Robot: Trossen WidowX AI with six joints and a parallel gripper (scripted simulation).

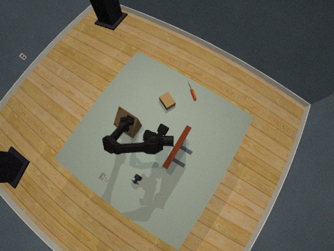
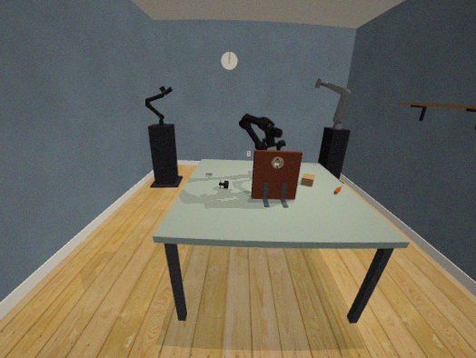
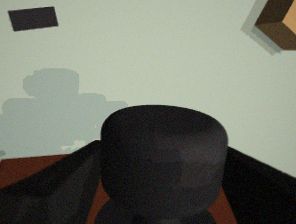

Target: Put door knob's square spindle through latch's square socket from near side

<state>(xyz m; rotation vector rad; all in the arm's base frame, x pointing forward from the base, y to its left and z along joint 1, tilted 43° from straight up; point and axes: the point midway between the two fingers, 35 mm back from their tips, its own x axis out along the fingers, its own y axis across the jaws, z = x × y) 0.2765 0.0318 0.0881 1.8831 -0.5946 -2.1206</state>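
A red-brown wooden panel stands upright on two dark feet near the table's middle. Its round latch plate shows on the side away from the robot. My gripper is shut on a dark round door knob and holds it close to the panel's robot-facing side, near its top. The knob fills the lower middle of the wrist view. Its spindle and the socket on this side are hidden, so I cannot tell how far the spindle is in. From the exterior view the panel hides the gripper and only the arm shows above it.
A second dark knob lies on the table left of the panel, with a small metal plate beyond it. A wooden block and an orange screwdriver lie to the other side.
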